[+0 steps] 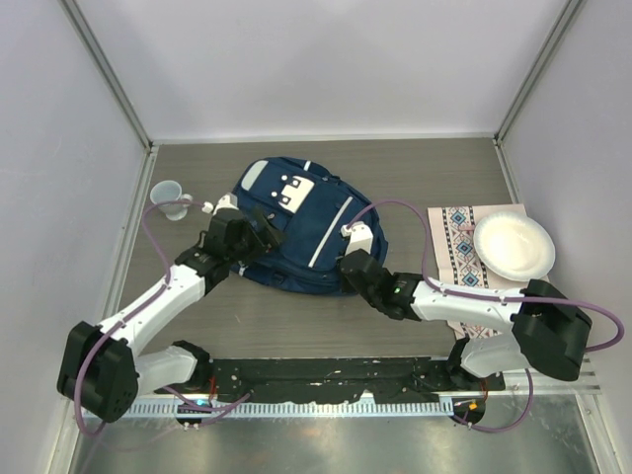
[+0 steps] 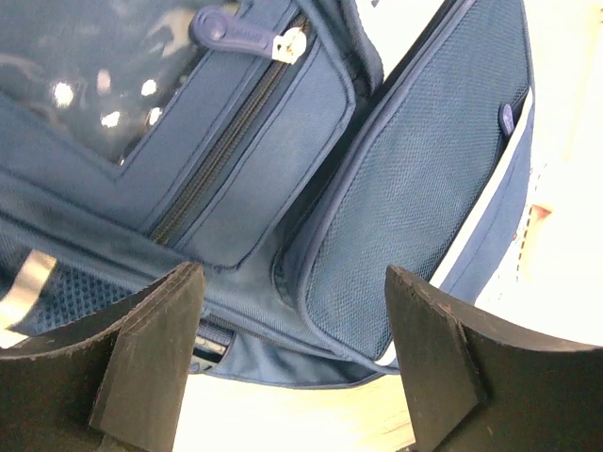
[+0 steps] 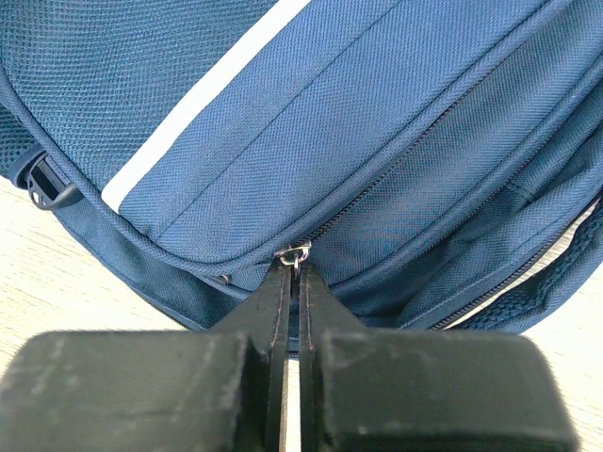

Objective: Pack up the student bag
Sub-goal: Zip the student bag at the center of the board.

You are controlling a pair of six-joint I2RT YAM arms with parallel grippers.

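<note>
Opening the bag looks to be the step in hand: it lies flat in the middle of the table, and a zip I can see is partly open. The right gripper is shut tight on the small metal zip pull at the near edge of the bag, close to a white stripe. The left gripper stands wide open over the bag's left side, above a mesh pocket, and holds nothing. I judge the next move asks the right arm to draw the pull along the curved zip, while the left one presses or grips the fabric so the bag does not slide. A cup waits at the far left, and a plate sits on a patterned cloth at the right; both are apart from the bag and not in the way. The risk, I think, is the soft fabric bunching, or the thin pull slipping out
</note>
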